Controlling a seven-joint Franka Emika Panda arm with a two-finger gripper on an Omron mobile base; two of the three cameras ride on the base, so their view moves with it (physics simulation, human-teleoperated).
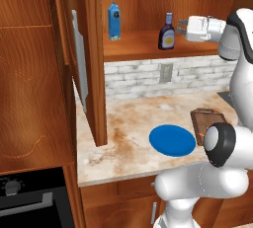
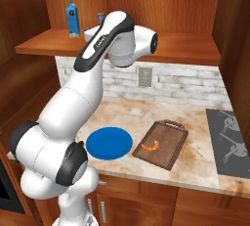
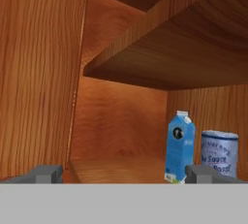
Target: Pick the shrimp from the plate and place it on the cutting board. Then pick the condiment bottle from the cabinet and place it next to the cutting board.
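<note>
Upright, dark condiment bottle [image 1: 166,32], pale cap.

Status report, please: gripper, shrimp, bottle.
Gripper open, empty, at the cabinet shelf. Shrimp on the board. Bottle upright, ungrasped, just beside the fingers.

One shrimp [image 2: 151,145], one plate [image 2: 109,143], one cutting board [image 2: 163,143], one condiment bottle [image 1: 167,32], one blue carton [image 1: 114,21].

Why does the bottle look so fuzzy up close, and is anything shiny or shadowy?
Hand view: the condiment bottle is near the lens, so its label is coarse and smeared. Left base view: flat, even light, no glare on the plate. Right base view: a faint soft shadow lies under the cabinet shelf, and the shrimp looks sharp.
</note>
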